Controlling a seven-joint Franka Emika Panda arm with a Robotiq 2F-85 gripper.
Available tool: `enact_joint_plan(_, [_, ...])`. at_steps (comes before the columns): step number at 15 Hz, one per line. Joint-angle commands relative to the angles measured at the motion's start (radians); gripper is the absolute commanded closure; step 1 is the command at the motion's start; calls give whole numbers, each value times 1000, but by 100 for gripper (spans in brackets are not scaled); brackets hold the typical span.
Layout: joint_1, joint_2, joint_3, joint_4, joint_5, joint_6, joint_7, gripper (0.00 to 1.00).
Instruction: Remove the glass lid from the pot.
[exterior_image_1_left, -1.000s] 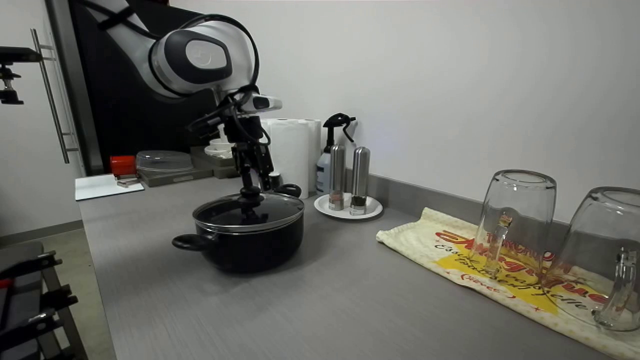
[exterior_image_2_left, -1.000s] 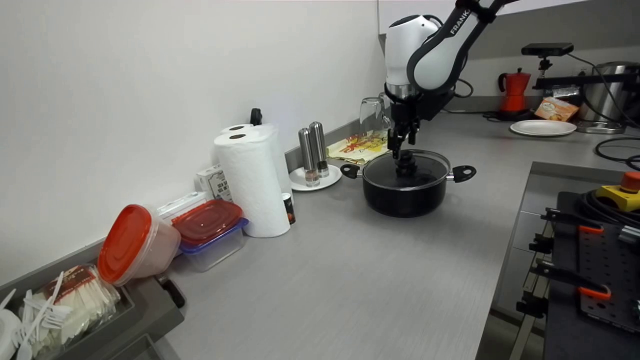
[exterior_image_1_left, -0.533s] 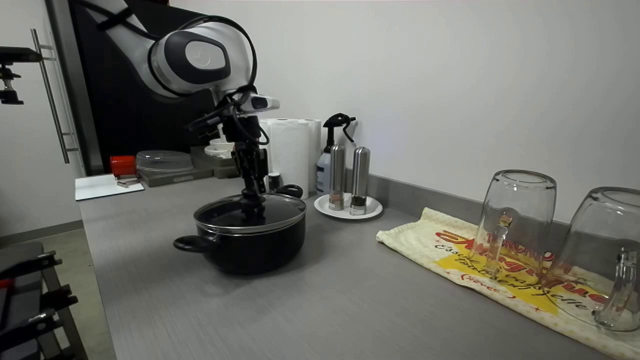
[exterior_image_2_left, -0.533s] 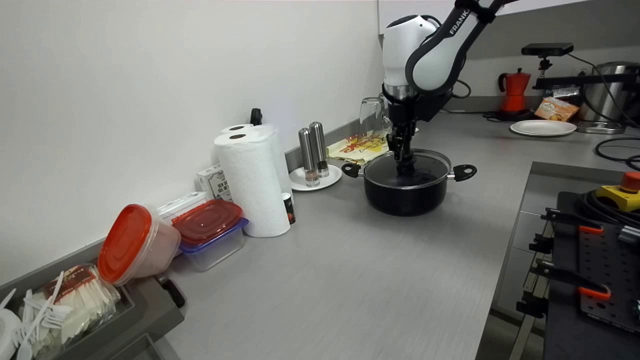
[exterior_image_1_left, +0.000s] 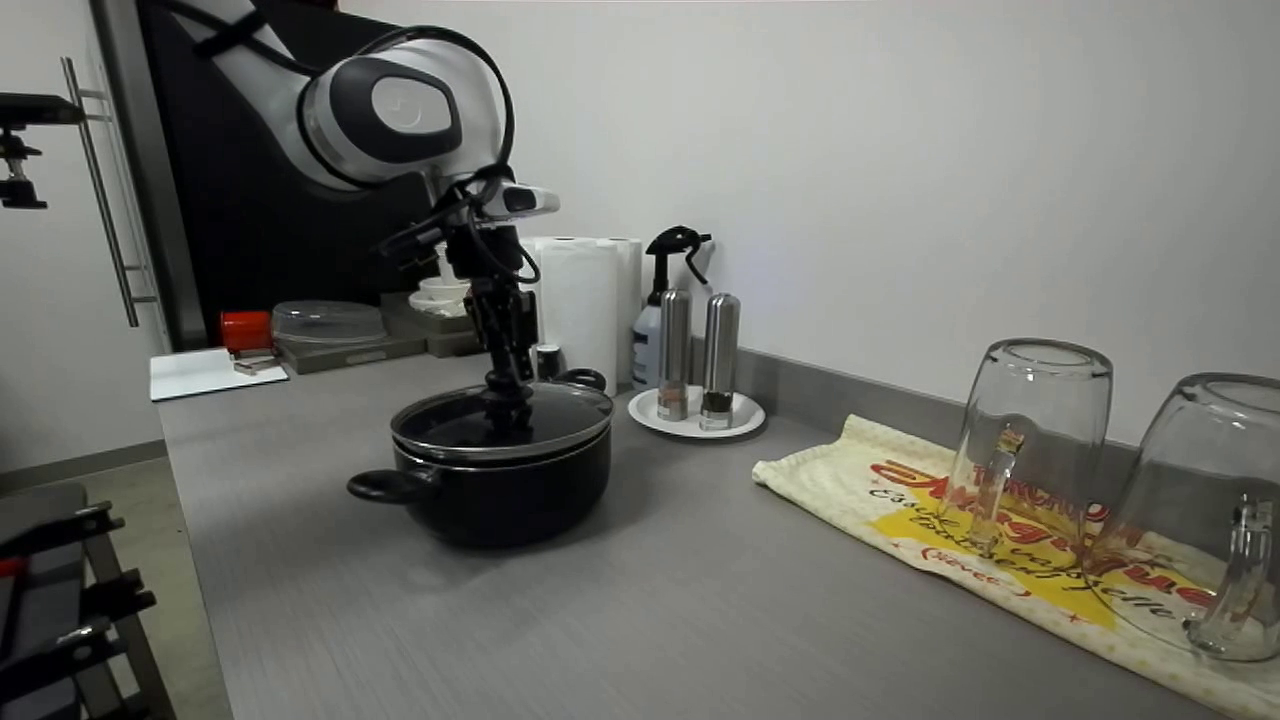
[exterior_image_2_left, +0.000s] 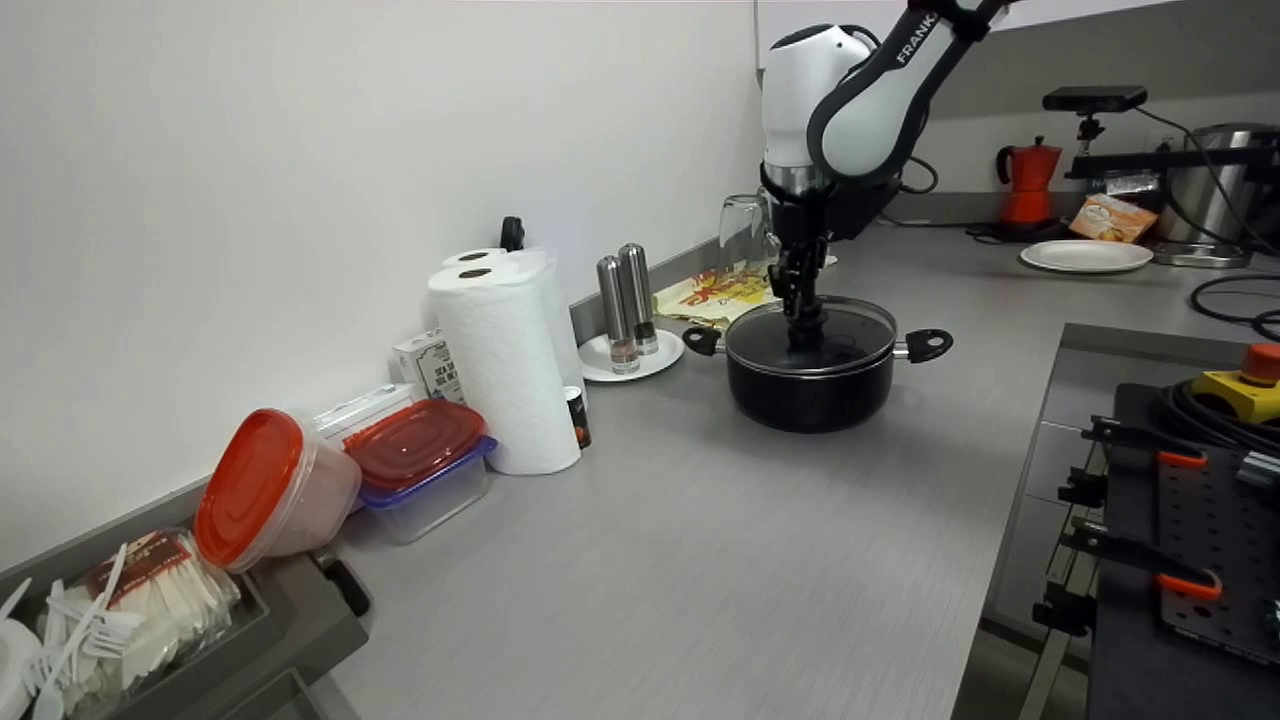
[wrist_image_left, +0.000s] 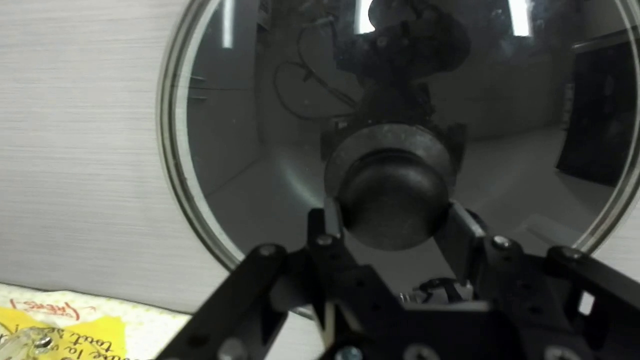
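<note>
The gripper clasps the glass lid by its black knob, between the fingers; it hangs just beneath them, a thin gap under its rim; the pot stands directly below, on the counter.

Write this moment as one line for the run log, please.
gripper: shut on black knob | glass lid: over pot, seemingly slightly raised, thin gap showing | pot: on counter | removal: unfinished
</note>
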Motion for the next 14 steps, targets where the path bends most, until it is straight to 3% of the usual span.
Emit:
enact_joint_plan(1, [30, -118, 29, 38, 17, -54, -30, 76])
enact_joint_plan(3, [41, -163, 51, 56, -1, -28, -51, 76])
enact_joint_plan(7, [71, -220, 125, 128, 69, -69, -113, 76])
enact_joint_plan(14, [160, -121, 270, 178, 353, -81, -297, 76])
